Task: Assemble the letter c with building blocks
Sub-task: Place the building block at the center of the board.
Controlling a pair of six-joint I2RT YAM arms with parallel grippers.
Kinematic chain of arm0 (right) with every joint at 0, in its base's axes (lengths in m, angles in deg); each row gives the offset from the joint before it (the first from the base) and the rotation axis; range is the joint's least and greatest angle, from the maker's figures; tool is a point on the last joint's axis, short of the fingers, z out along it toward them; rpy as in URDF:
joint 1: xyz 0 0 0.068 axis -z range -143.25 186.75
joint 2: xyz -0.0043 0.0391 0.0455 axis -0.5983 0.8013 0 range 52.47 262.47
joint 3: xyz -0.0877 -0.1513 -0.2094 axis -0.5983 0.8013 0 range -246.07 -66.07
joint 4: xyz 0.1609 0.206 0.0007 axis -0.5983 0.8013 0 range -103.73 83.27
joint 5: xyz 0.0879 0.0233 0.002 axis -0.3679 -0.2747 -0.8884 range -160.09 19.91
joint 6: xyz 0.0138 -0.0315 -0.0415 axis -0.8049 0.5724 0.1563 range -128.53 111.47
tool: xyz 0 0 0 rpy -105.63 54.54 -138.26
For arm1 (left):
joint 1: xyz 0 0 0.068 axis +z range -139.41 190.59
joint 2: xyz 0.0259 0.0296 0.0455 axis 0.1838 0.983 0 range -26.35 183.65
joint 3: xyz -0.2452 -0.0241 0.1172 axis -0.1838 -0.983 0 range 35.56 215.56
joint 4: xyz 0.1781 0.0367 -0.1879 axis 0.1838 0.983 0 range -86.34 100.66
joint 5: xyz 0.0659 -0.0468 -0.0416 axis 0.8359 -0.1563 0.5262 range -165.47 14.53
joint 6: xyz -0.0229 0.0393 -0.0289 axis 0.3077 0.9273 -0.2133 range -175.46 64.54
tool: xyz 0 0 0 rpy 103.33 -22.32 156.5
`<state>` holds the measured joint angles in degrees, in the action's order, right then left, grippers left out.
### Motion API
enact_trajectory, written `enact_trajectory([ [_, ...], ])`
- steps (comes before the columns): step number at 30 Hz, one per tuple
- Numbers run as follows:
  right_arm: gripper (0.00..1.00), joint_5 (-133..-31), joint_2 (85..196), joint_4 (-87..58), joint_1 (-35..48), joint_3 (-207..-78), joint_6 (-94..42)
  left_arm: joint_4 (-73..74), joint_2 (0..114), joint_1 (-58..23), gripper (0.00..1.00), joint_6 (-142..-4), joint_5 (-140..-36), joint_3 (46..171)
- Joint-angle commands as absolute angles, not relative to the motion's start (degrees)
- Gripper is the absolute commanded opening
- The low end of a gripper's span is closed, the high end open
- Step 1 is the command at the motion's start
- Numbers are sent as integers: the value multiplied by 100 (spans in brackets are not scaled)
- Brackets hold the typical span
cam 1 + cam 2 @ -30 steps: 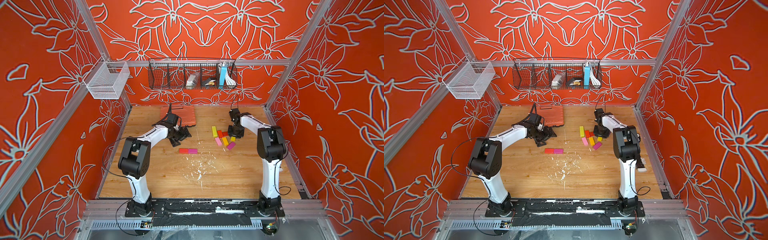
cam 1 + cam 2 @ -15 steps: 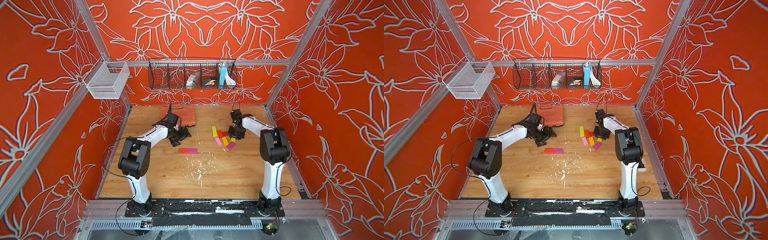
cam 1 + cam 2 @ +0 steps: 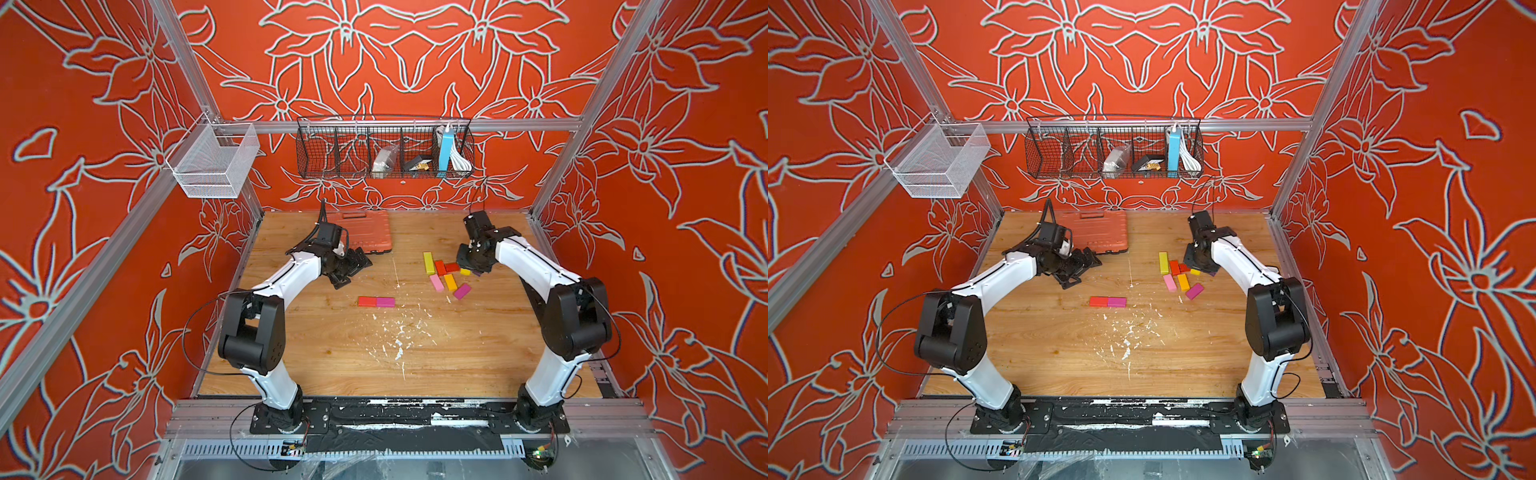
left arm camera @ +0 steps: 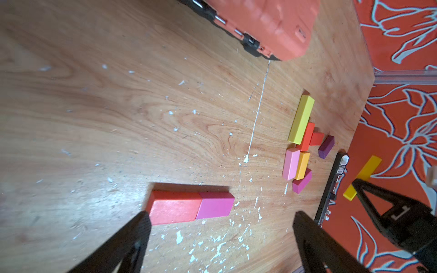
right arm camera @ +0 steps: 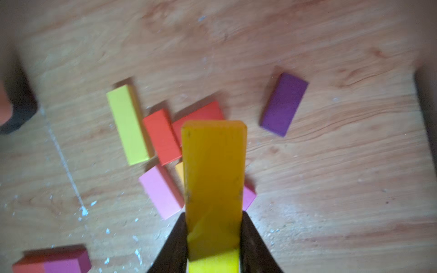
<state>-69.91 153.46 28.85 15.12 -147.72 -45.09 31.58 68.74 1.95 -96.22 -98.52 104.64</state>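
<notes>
Baskets, two, wall-mounted: black wire basket [image 3: 316,158] on the back wall, divided into compartments, with a clear bag [image 3: 382,160] in the middle one, a small black box [image 3: 417,162] in the next, and a blue box [image 3: 445,149] and a white cable [image 3: 459,160] in the end one; white mesh basket [image 3: 212,166] on the side rail. Orange ribbed case [image 3: 368,230], closed, flat at the rear of the wooden table [image 3: 332,353]. Left gripper [image 3: 355,274]: jaws spread wide, nothing between them, held over the table just in front of the case. Right gripper [image 5: 214,215]: jaws clamped on one end of a long yellow block [image 5: 214,165], the rest jutting past the fingertips, raised over the loose cluster. Cluster: second long yellow block [image 3: 428,263], two red blocks [image 3: 439,268], pink block [image 3: 436,282], orange block [image 3: 450,282], magenta block [image 3: 461,291], with a purple block [image 5: 283,105] a little apart. Mid-table: red block [image 3: 367,301] and magenta block [image 3: 385,302], touching end to end.
</notes>
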Motion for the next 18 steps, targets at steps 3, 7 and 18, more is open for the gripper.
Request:
enact_trajectory([
  [3, 18, -6957, 14954, 2831, 70, -14352, -5138, 3339, 6319, 688, 95, -9485, -9936, 9910],
  [7, 19, -6843, 14975, 2714, -941, -14292, -5680, 3363, 6035, 975, 96, -9449, -9959, 9551],
  [18, 20, -6621, 16225, 2610, -2844, -15143, -6754, 3332, 5803, 1583, 96, -9369, -10145, 9111],
])
